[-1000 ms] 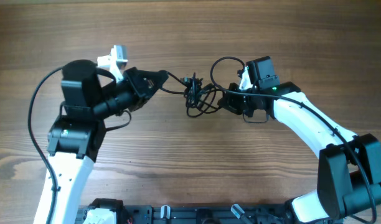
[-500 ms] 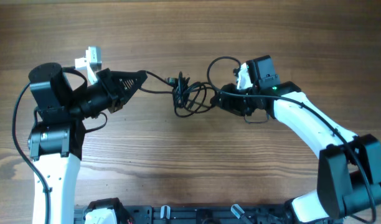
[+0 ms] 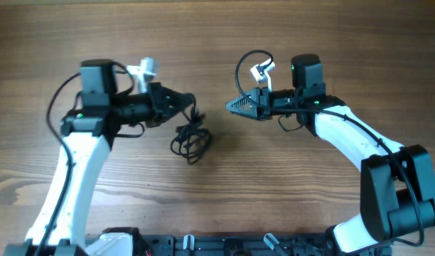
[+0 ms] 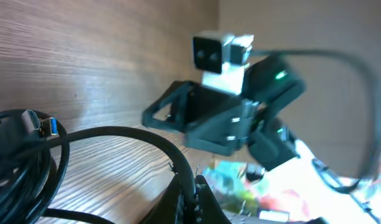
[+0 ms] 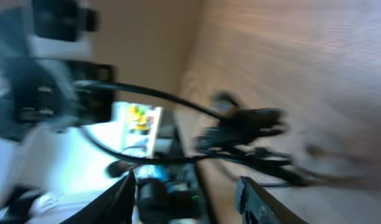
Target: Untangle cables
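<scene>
The cables (image 3: pixel 191 140) are a small black bunch of loops hanging over the wooden table (image 3: pixel 288 192), left of centre. One strand runs up from the bunch into my left gripper (image 3: pixel 191 105), which is shut on it just above. In the left wrist view the loops (image 4: pixel 28 155) curl at the left and a strand arcs into the closed tips of the left gripper (image 4: pixel 193 185). My right gripper (image 3: pixel 230 107) points left, a short gap away from the left one, open and holding nothing. The blurred right wrist view shows the right gripper (image 5: pixel 187 186) open with the cables (image 5: pixel 246 124) beyond.
The right arm's own thick wire (image 3: pixel 244 64) loops above its wrist. A black rail (image 3: pixel 217 245) runs along the table's front edge, between the two arm bases.
The right gripper has opened and let go of the cables, rising. The left gripper has kept its strand, and the bunch has shifted left and nearer the front.
</scene>
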Robot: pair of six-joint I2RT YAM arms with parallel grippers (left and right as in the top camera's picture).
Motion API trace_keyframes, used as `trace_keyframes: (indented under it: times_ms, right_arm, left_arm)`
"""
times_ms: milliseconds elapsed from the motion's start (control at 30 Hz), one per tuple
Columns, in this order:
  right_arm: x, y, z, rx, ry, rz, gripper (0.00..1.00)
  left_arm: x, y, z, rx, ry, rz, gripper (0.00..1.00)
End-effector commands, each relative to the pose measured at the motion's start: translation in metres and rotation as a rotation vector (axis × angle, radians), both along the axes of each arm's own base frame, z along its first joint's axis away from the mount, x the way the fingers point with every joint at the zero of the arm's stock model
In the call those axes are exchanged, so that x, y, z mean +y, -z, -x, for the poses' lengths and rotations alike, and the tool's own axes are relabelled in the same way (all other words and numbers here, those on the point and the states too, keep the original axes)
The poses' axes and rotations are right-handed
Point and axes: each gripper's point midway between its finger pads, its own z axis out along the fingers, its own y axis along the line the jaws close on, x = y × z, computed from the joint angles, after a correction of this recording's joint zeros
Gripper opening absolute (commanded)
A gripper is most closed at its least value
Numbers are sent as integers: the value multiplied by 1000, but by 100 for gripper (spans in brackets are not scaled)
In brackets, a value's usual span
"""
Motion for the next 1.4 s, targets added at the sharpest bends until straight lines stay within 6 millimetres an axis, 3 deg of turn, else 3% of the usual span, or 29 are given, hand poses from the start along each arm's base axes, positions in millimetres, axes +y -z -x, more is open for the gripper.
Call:
trace_keyframes:
  times_ms: [0, 133, 300, 433, 567, 800, 900, 1000, 1133, 1367]
  right_arm:
    - [1, -3, 3, 174, 6, -17, 54]
    - [1, 14, -7, 304, 118, 63, 54]
    - [8, 36, 5, 541, 182, 156, 57]
    - [16, 40, 18, 644, 175, 185, 61]
    - [18, 39, 18, 728, 197, 185, 65]
    - [21, 36, 11, 700, 211, 169, 70]
    - [17, 49, 11, 727, 266, 225, 72]
    - [15, 73, 24, 791, 329, 344, 72]
    - [32, 77, 44, 832, 293, 388, 79]
    - [22, 100, 28, 771, 464, 489, 81]
  left_arm:
    - [-18, -10, 5, -111, 95, -4, 4]
    - [-26, -14, 5, -150, 116, -5, 4]
    - [-19, -3, -6, -154, 56, -80, 4]
    - [-13, 3, -13, -162, 16, -132, 4]
    - [-16, 5, -11, -211, 49, -161, 4]
    - [-24, 11, -7, -212, 65, -193, 4]
    - [-26, 11, -6, -214, 70, -192, 4]
    - [-26, 10, -7, -220, 69, -191, 4]
    - [-26, 9, -7, -223, 69, -191, 4]
    - [-25, 12, -4, -202, 72, -193, 4]
